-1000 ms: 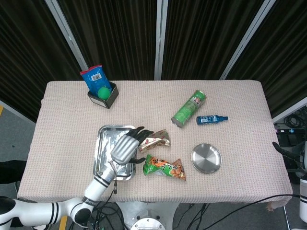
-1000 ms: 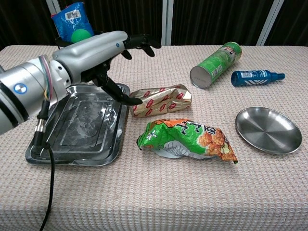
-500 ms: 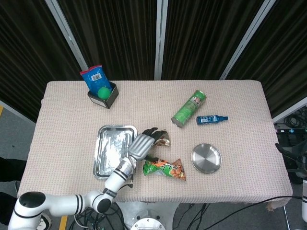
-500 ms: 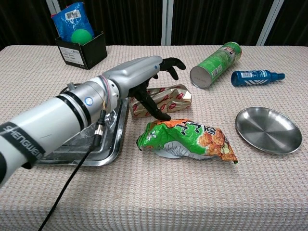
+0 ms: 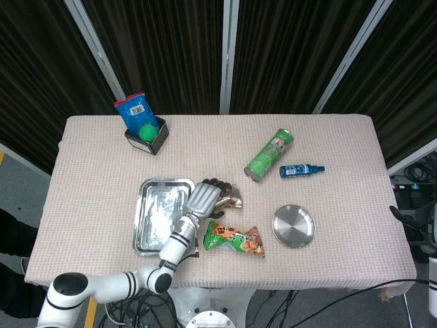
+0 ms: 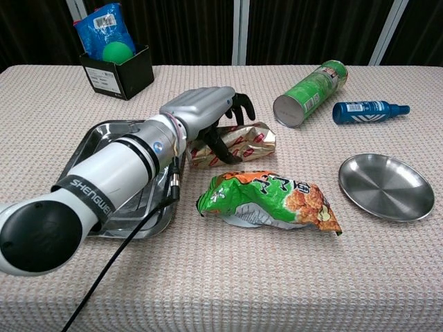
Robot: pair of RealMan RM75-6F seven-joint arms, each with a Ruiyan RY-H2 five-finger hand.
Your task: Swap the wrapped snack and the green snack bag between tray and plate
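Observation:
The wrapped snack, in a gold and red wrapper, lies on the tablecloth just right of the steel tray. My left hand sits over its left end, fingers curled down behind it and thumb against its near side; how firmly it grips does not show. The green snack bag lies on the cloth in front of it, between the tray and the round steel plate. Tray and plate hold nothing. A dark shape that may be my right hand shows off the table's right edge.
A green chip can lies on its side at the back right with a blue bottle beside it. A black box holding a green ball and a blue pouch stands at the back left.
My left hand has travelled right from above the tray to the wrapped snack, dropped onto it, and its fingers have curled in. The snack and bag have not moved.

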